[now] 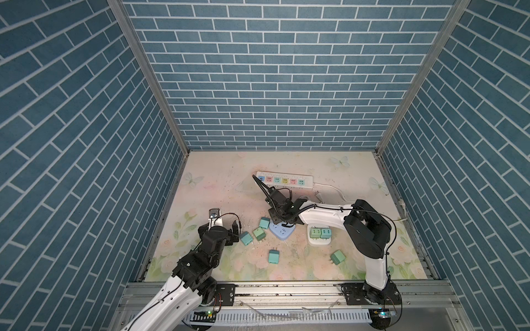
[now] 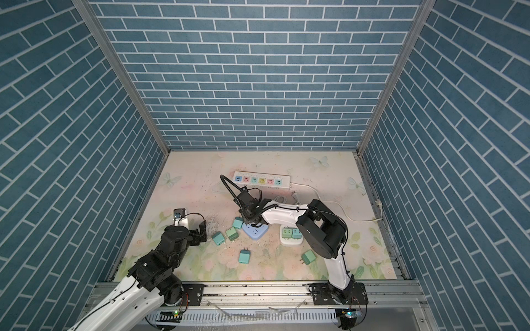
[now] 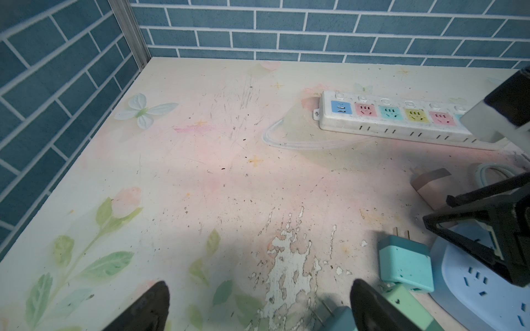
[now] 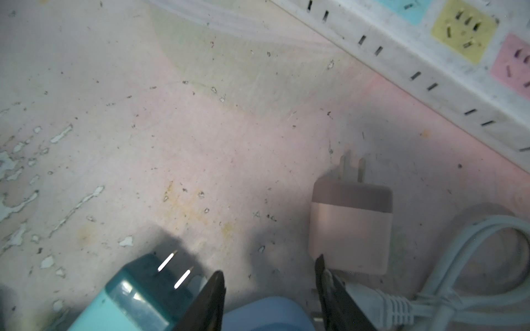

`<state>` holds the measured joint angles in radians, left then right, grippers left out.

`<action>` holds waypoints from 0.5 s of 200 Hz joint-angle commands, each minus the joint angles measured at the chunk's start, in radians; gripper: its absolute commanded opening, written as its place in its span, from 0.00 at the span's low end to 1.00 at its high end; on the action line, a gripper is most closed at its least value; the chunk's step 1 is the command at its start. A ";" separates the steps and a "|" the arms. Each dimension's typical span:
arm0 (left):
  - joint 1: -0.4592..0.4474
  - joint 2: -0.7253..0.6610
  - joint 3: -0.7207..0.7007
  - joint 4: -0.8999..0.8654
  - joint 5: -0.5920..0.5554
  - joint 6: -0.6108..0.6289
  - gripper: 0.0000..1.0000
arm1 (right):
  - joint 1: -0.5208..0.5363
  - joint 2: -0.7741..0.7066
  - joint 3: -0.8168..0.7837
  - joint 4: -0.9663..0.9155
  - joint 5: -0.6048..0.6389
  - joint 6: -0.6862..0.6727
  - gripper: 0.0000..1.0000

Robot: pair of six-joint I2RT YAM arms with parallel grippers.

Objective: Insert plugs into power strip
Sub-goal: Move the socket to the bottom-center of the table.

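Observation:
The long white power strip (image 1: 284, 182) with coloured sockets lies at the back of the table. Two green plugs (image 1: 320, 232) stand in a small white socket block. Loose teal and green plugs (image 1: 259, 233) lie around mid-table. A pinkish-tan plug (image 4: 351, 226) lies prongs toward the strip. My right gripper (image 4: 269, 269) hangs open over the rim of a blue rounded socket block (image 1: 282, 231), nothing between its fingers; a teal plug (image 4: 137, 295) lies just outside one finger. My left gripper (image 3: 261, 306) is wide open and empty, with a teal plug (image 3: 338, 318) beside one fingertip.
A coiled white cord (image 4: 470, 258) and its white plug lie by the pinkish-tan plug. Two more plugs (image 1: 274, 256) (image 1: 337, 257) lie nearer the front. Blue brick walls close in three sides. The left part of the mat (image 3: 172, 172) holds only scuffs and peeled paint.

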<state>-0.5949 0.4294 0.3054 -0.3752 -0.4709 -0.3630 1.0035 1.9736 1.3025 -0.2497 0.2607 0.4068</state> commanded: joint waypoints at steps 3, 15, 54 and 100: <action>0.006 -0.009 0.026 0.009 0.000 -0.002 1.00 | 0.004 -0.001 -0.005 -0.012 -0.017 0.018 0.55; 0.006 -0.007 0.026 0.011 0.001 0.001 1.00 | 0.006 -0.014 -0.033 0.008 -0.043 0.026 0.54; 0.004 -0.011 0.026 0.010 0.003 0.000 1.00 | 0.029 -0.040 -0.080 0.008 -0.075 0.027 0.54; 0.005 -0.016 0.024 0.008 0.007 0.000 0.99 | 0.081 -0.072 -0.145 0.022 -0.094 -0.033 0.54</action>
<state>-0.5949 0.4248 0.3061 -0.3752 -0.4667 -0.3626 1.0424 1.9354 1.2053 -0.2001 0.2131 0.4088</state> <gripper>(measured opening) 0.995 0.541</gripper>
